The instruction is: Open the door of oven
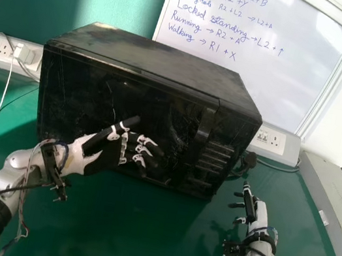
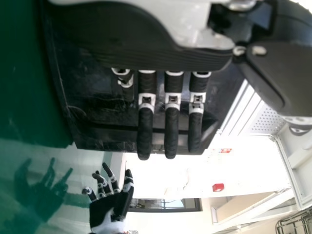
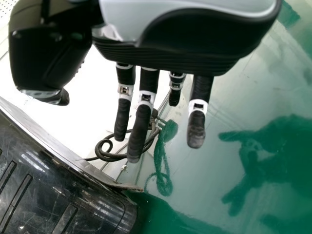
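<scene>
The boxy black oven (image 1: 160,60) sits on the smooth green tabletop (image 1: 139,235), its flat black door (image 1: 77,98) facing us. Our left robot hand (image 1: 110,152) is before it, fingers loosely spread; our right robot hand (image 1: 258,213), also spread, is beside the oven. We should hook the edge near the ribbed black control panel (image 1: 216,156), then draw outward slowly, lest the oven slide.

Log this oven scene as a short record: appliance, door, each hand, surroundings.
appliance: black oven on green table
door: shut
control side: panel right of the door
left hand: open, in front of the door; contact unclear
right hand: open, beyond the oven's right side, not touching it
behind oven: whiteboard with handwriting
sockets: left and right of the oven
task status: door not yet open
</scene>
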